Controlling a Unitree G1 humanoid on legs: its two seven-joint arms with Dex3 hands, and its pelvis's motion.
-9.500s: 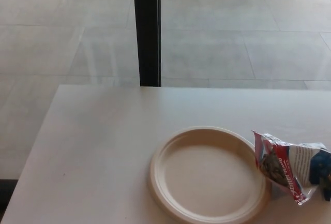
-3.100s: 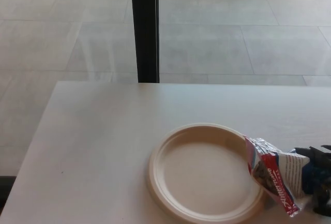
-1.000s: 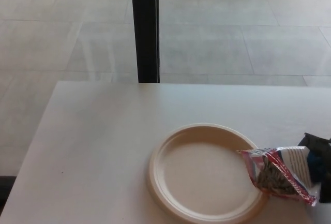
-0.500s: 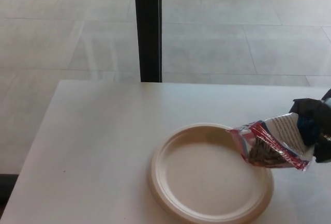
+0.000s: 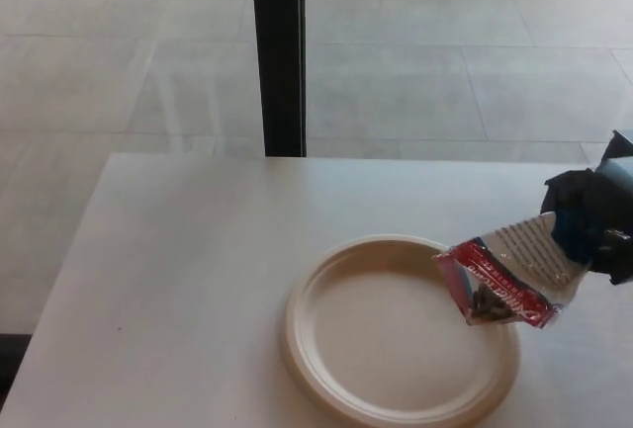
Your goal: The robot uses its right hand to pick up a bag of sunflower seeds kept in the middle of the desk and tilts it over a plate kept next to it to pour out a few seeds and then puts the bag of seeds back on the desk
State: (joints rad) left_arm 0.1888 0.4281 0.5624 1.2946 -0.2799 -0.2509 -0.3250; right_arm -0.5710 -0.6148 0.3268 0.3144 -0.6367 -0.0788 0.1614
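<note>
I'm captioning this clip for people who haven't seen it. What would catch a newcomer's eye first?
The crinkled red-and-white seed bag, held up in the black right hand at the right edge, tilts open-end down over the plate's right rim. Next is the pale round plate, bare, on the white desk. Behind, a dark post stands against the grey tiled floor.
</note>
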